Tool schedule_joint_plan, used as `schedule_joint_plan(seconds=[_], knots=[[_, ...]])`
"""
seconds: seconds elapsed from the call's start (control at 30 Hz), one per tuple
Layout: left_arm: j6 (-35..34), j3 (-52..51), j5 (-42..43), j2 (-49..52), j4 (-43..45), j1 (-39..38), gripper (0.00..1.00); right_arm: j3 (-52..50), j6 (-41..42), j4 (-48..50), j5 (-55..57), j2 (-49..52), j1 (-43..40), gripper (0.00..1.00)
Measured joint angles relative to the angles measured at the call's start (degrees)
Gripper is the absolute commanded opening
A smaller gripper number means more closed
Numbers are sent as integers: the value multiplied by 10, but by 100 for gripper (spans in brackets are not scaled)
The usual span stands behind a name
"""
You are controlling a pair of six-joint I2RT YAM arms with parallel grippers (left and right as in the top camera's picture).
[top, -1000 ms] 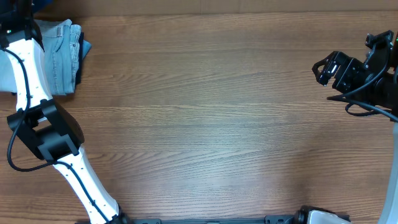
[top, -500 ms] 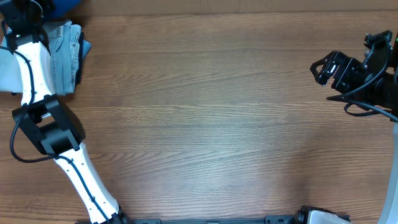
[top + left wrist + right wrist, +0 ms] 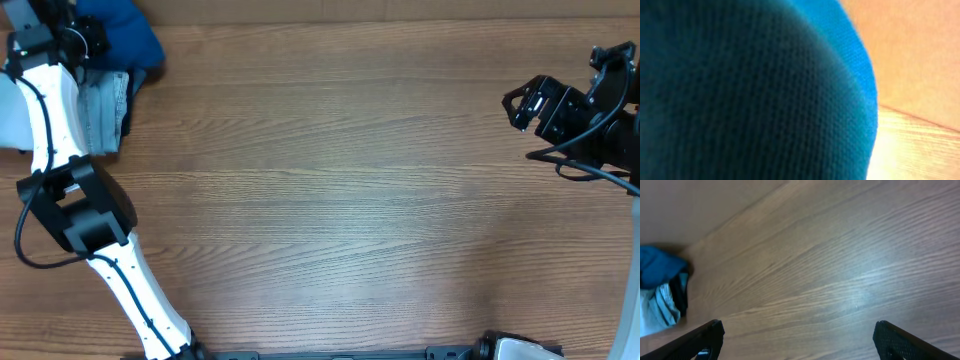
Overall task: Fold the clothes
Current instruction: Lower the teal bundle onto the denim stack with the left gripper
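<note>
Wood table (image 3: 350,200): left jaws clamp the shirt (image 3: 130,40), filling their camera; right jaws wide.

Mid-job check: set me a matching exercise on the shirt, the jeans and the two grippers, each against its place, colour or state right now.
Things:
1. shirt
2. jeans
3. left gripper
4. right gripper

Place, colour or state:
A. jaws wide open above bare table, at the right edge
B. pale blue, lying next to the shirt
C. deep blue, bunched in the far left corner
D. pressed into blue fabric that fills its wrist view

Pairs: 1-C; 2-B; 3-D; 4-A
</note>
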Motion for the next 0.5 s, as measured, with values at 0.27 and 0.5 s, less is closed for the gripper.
schedule_joint_plan(seconds=[0.27, 0.5], knots=[[-43, 1, -54, -59, -134, 4, 4, 0, 0, 2, 0, 0, 0, 100], [-72, 1, -65, -77, -175, 43, 4, 0, 0, 2, 0, 0, 0, 100]])
